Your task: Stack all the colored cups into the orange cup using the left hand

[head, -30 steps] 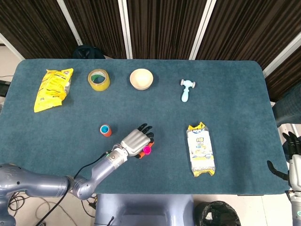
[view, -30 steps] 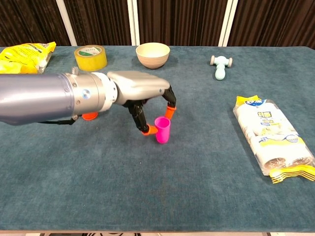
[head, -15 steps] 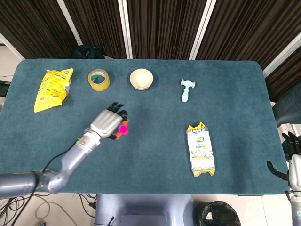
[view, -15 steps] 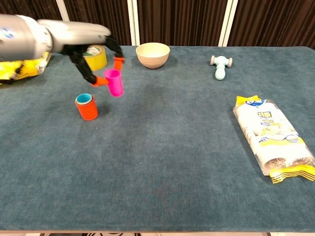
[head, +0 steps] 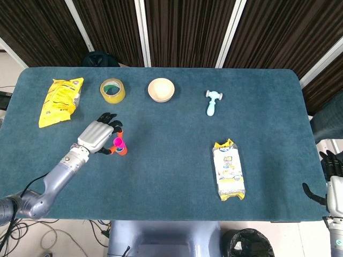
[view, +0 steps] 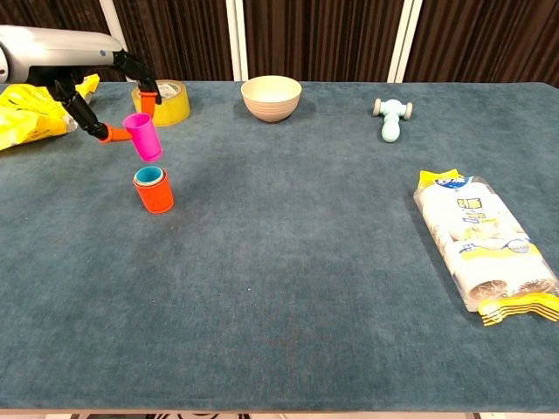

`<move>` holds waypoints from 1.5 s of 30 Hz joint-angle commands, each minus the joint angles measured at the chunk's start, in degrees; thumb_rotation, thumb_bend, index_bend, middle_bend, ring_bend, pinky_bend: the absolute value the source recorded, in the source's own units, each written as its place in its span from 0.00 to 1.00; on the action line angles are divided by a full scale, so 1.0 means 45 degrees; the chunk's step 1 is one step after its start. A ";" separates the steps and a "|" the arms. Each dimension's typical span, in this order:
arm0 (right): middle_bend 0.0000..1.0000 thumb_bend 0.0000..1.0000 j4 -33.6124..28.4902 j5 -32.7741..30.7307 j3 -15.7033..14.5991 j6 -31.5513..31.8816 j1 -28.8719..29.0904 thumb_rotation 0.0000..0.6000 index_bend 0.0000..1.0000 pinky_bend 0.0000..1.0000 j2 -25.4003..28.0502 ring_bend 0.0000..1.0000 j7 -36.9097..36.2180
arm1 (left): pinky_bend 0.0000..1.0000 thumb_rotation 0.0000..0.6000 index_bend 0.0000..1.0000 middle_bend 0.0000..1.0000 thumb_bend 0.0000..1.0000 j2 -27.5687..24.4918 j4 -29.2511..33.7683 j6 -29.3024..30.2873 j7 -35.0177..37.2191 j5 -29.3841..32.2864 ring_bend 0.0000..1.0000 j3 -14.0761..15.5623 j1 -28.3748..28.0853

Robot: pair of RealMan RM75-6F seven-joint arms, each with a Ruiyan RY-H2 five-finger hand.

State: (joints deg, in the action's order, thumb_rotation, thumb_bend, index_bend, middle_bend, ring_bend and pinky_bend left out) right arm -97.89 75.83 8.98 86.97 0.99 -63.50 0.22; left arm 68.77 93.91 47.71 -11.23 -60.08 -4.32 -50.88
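My left hand point(view: 105, 83) holds the pink cup point(view: 143, 136) pinched between its orange-tipped fingers point(view: 148, 89), lifted off the table point(view: 306, 288) and tilted. The cup hangs just above the orange cup point(view: 155, 194), slightly to its far left, not touching it in the chest view. In the head view the pink cup overlaps the orange one, so I cannot tell the exact offset from there. The orange cup stands upright on the left half of the table with a teal cup point(view: 148, 175) already nested inside it, only the teal rim showing.

My right hand point(head: 332, 171) shows at the right edge of the head view, off the table; I cannot tell whether it is spread or curled.

Along the far side sit a yellow snack bag point(head: 60, 100), a roll of yellow tape point(head: 112, 90), 1 beige bowl point(head: 161, 89) and a pale blue toy hammer point(head: 213, 101). A white-and-yellow packet point(head: 229, 170) lies on the right.
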 commanded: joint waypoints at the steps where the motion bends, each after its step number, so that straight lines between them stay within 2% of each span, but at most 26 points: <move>1: 0.08 0.32 0.0018 -0.0017 0.0014 0.0005 0.0000 1.00 0.12 0.04 -0.0008 0.12 -0.0003 | 0.00 1.00 0.44 0.22 0.30 0.0192 -0.0447 -0.0113 0.0364 -0.0189 0.00 0.0090 0.0180; 21: 0.08 0.32 -0.0024 -0.0104 0.0026 -0.0029 0.0006 1.00 0.12 0.04 -0.0051 0.12 0.0087 | 0.00 1.00 0.40 0.22 0.30 0.1129 -0.1779 -0.0665 0.0717 -0.0780 0.00 0.0154 0.0197; 23: 0.08 0.32 -0.0042 -0.0105 0.0026 -0.0028 -0.0001 1.00 0.12 0.04 -0.0039 0.12 0.0063 | 0.00 1.00 0.37 0.21 0.29 0.1129 -0.1803 -0.0697 0.0656 -0.0782 0.00 0.0170 0.0200; 32: 0.08 0.32 -0.0081 -0.0139 0.0022 -0.0061 0.0002 1.00 0.12 0.04 -0.0049 0.12 0.0079 | 0.00 1.00 0.10 0.14 0.22 0.0806 -0.1659 -0.0906 0.0209 -0.0574 0.00 0.0248 0.0164; 34: 0.08 0.32 -0.0085 -0.0151 0.0025 -0.0065 0.0001 1.00 0.12 0.04 -0.0046 0.12 0.0079 | 0.00 1.00 0.08 0.14 0.22 0.0743 -0.1580 -0.0882 0.0180 -0.0534 0.00 0.0218 0.0170; 42: 0.08 0.32 -0.0104 -0.0139 0.0005 -0.0090 0.0004 1.00 0.12 0.04 -0.0050 0.12 0.0088 | 0.00 1.00 0.08 0.14 0.22 0.0029 -0.0717 0.0069 0.0445 -0.0909 0.00 -0.0003 0.0644; 45: 0.08 0.32 -0.0117 -0.0120 0.0013 -0.0068 0.0003 1.00 0.12 0.04 -0.0051 0.12 0.0084 | 0.00 1.00 0.08 0.12 0.22 -0.0448 -0.0335 0.1536 -0.0123 -0.1342 0.00 0.0260 0.1404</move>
State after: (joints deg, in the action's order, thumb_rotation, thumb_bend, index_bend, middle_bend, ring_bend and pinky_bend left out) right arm -98.40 75.28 9.03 86.66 1.01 -63.73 0.60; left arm 68.69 90.76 49.41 -9.75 -64.39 -4.08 -47.48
